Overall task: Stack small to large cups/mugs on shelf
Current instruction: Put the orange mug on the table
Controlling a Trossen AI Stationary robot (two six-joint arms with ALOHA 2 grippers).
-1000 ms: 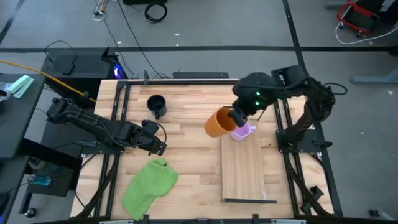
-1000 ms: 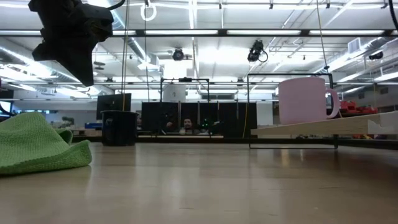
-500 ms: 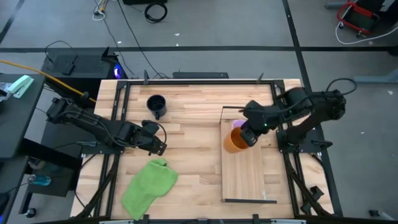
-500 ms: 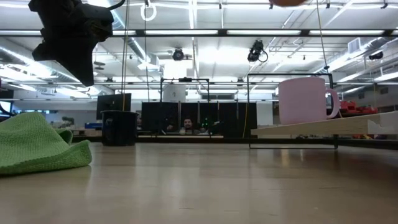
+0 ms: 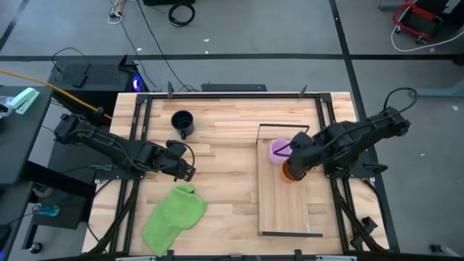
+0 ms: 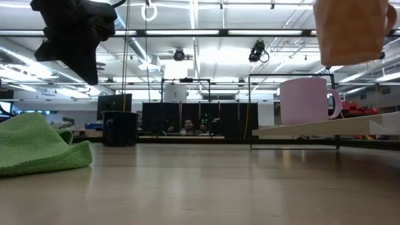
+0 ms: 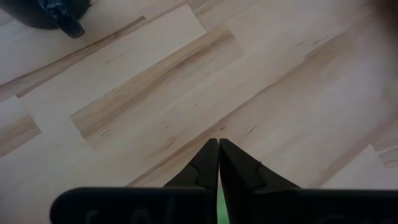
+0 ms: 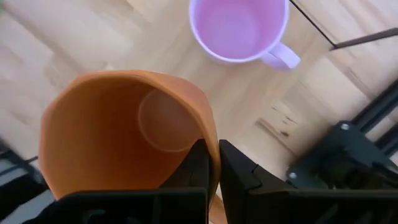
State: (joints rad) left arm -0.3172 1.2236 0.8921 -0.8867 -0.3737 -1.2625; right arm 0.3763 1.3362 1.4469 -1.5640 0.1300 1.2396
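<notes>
A light purple mug stands upright on the shelf near its far end. My right gripper is shut on the orange mug, held in the air over the shelf just on the near side of the purple mug. The black mug stands on the table at the far left. My left gripper hangs shut above the bare table. My right gripper has the orange mug's rim between its two fingers, one finger inside the mug and one outside. The fingers point down from above. The mug hangs upright with its open end up, lifted clear, higher than the purple mug's top.
A crumpled green cloth lies near the table's front left. The shelf's thin black wire frame stands at its far end behind the purple mug. The near half of the shelf board is bare.
My right gripper has carried the orange mug down and toward the table's near right, from beside the purple mug to over the shelf just in front of it. The mug, tilted before, now hangs upright and has dropped into the low view.
</notes>
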